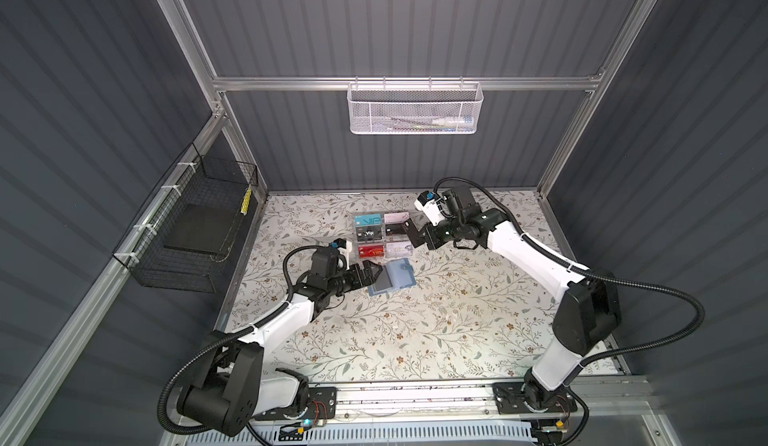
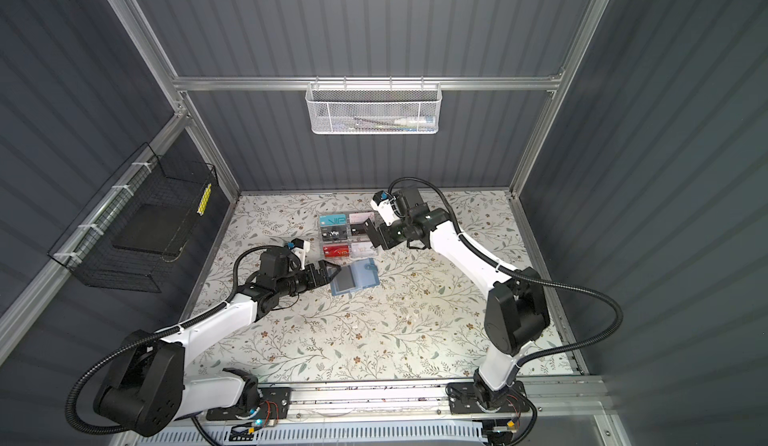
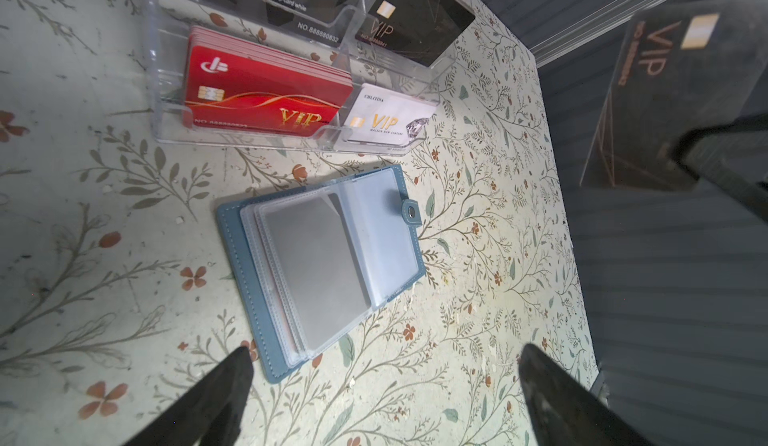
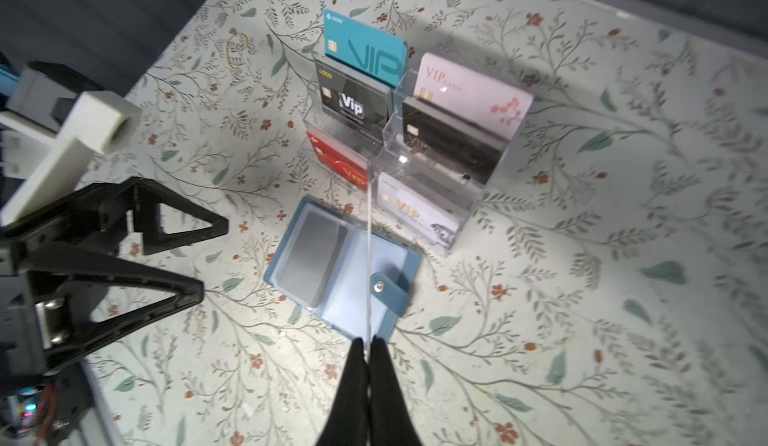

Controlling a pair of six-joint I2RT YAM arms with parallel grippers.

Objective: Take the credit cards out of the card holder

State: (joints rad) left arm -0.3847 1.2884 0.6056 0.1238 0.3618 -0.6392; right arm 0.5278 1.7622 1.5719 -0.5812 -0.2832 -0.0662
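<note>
The slate-blue card holder lies open on the floral table, its clear sleeves up and its snap tab folded out. Through one sleeve a grey card shape shows. My left gripper stands open just off the holder's left edge, with nothing between its fingers. My right gripper is shut on a black credit card with gold "VIP" lettering. It holds that card in the air over the rack; in the right wrist view the card shows edge-on.
A clear acrylic tiered rack of coloured cards stands just behind the card holder. A black wire basket hangs on the left wall and a white mesh basket on the back rail.
</note>
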